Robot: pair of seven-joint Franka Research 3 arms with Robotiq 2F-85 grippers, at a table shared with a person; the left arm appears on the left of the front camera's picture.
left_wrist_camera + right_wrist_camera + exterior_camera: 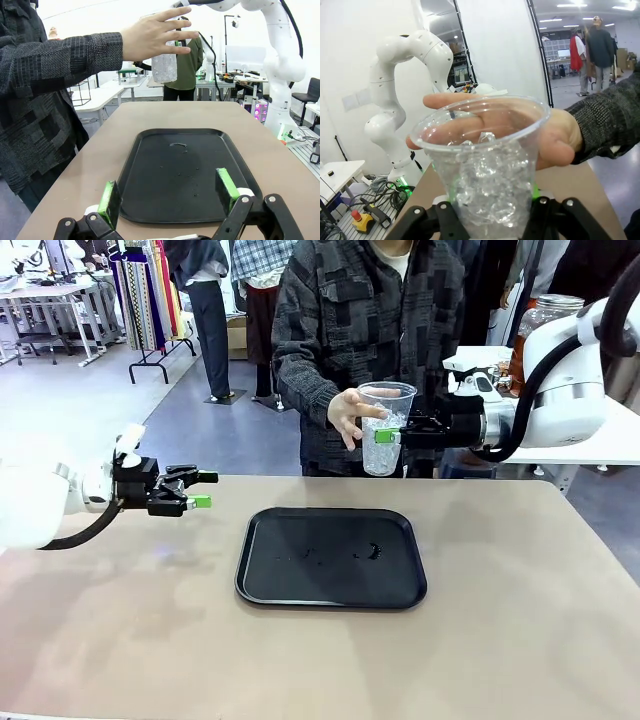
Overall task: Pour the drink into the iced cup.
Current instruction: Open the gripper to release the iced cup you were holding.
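Tan table (520, 590), person (370, 330) in dark patterned jacket at far side. Black tray (300, 570) sits mid-table w/ a few droplets on it.

L gripper (200, 490) hovers over the far-left table, fingers spread wide, nothing btwn them. L wrist view looks past its green pads (109, 197) along the tray.

R gripper (392, 435) comes in from far right above the far table edge, clamped low on a clear plastic cup (385, 430). Person's hand (350, 415) curves round the cup's left side near the rim; actual contact hard to confirm.

Front view gives the jar (545, 320) w/ amber drink (520, 345) at far right, behind R arm and mostly covered by it, well apart from cup and both grippers.

R wrist view shows ice (485, 170) in the lower cup, fingers either side of it. Cup base is cut off at the frame bottom.
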